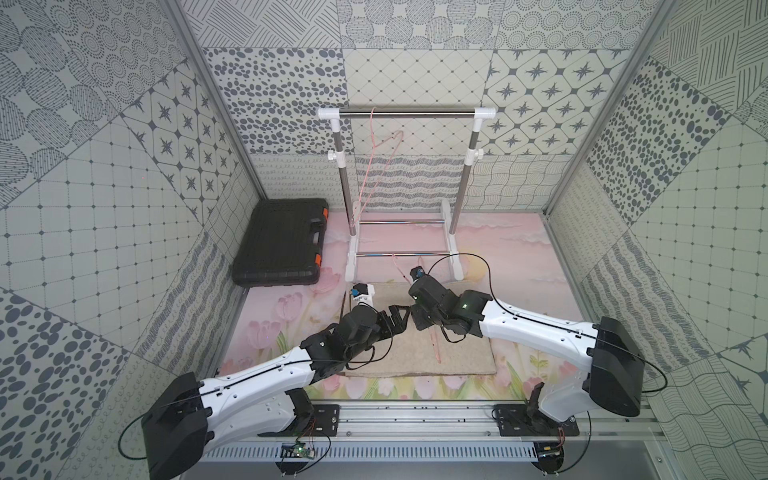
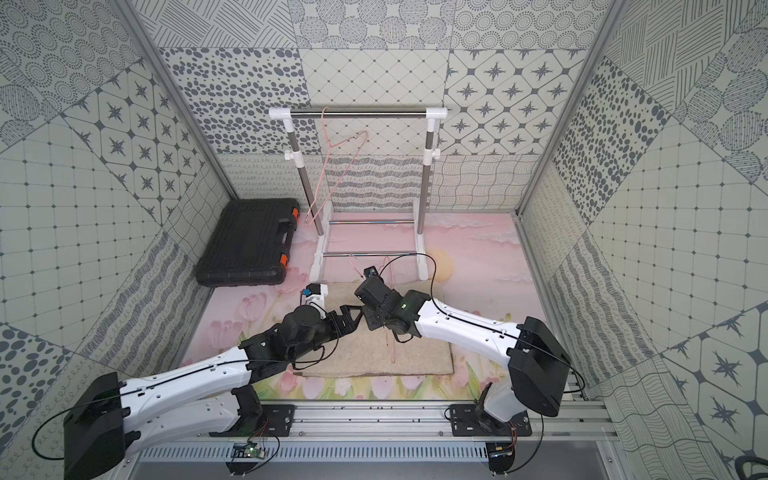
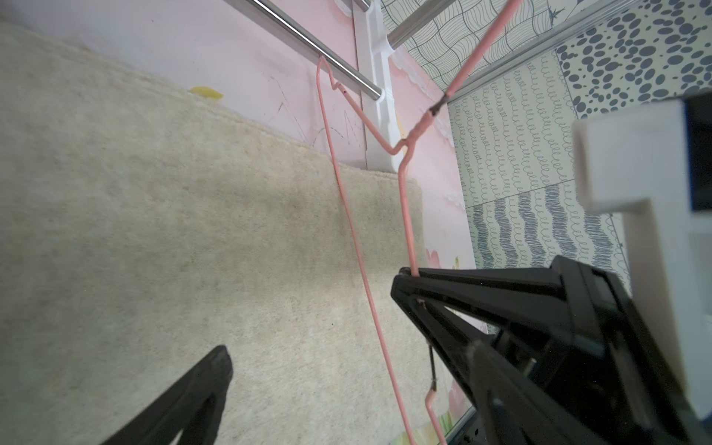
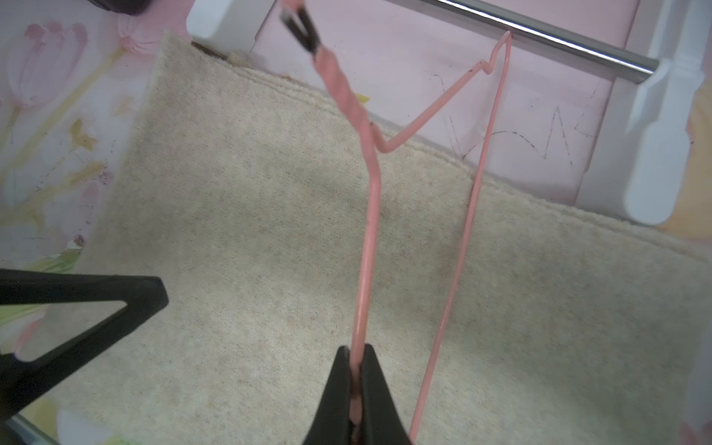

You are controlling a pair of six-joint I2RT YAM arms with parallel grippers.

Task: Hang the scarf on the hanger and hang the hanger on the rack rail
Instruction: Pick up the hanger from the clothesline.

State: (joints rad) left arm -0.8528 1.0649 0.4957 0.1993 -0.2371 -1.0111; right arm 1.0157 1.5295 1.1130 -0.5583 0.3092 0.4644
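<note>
Scarf (image 1: pixel 411 353) flat on counter (image 1: pixel 519 257), just in front of rack (image 1: pixel 407 113) base, under both end effectors. Right end effector (image 4: pixel 356 370) clamped on pink hanger (image 4: pixel 370 215) wire above scarf. Left end effector (image 3: pixel 312 318) wide open, empty, just beside right one. Both arms reach inward, wrists meeting over scarf. Scribbles on counter near rack base unreadable.
</note>
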